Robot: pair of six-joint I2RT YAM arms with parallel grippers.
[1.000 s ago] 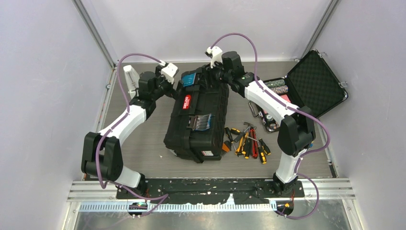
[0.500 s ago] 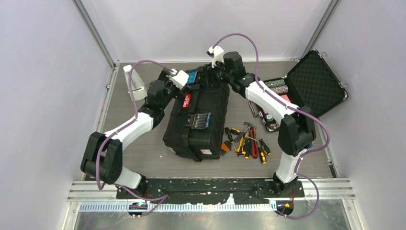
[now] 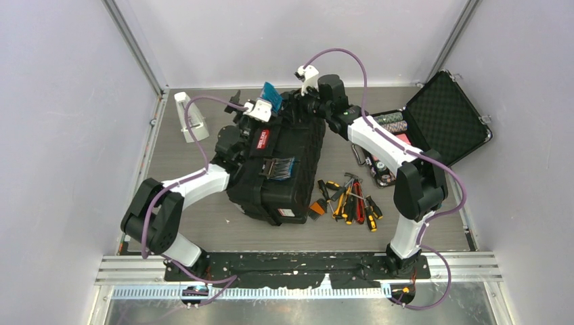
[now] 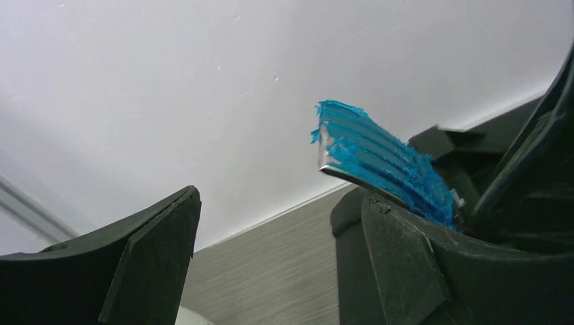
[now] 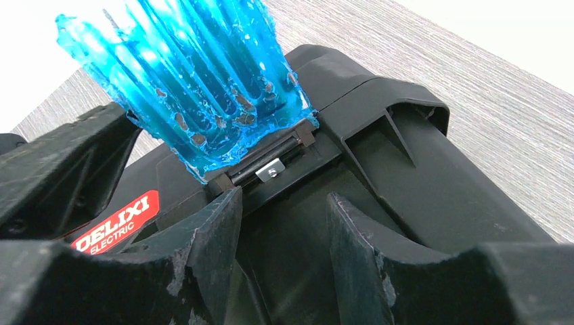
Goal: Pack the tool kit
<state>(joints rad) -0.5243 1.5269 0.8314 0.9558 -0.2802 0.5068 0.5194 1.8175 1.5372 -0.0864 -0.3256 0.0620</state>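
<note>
The black toolbox [image 3: 284,172] lies closed mid-table, with a red-labelled handle [image 3: 262,141]. Its far blue latch [image 3: 272,97] stands flipped up, while the near blue latch [image 3: 281,168] lies flat. My left gripper [image 3: 249,108] sits by the box's far left corner. In the left wrist view this gripper [image 4: 281,196] is wide open and empty, the blue latch [image 4: 386,159] just beyond its right finger. My right gripper [image 5: 284,200] rests on the box's far end below the raised latch [image 5: 196,88]. Its jaws stand half apart around black plastic, and contact is unclear. Screwdrivers and red pliers [image 3: 348,200] lie loose to the right.
A smaller open foam-lined case [image 3: 440,118] with chips stands at the back right. A white object [image 3: 188,116] sits at the back left. Walls close in on three sides.
My left arm swung right to the toolbox's far end. The far blue latch went from lying flat to standing up. The toolbox shifted slightly left. The right arm barely moved.
</note>
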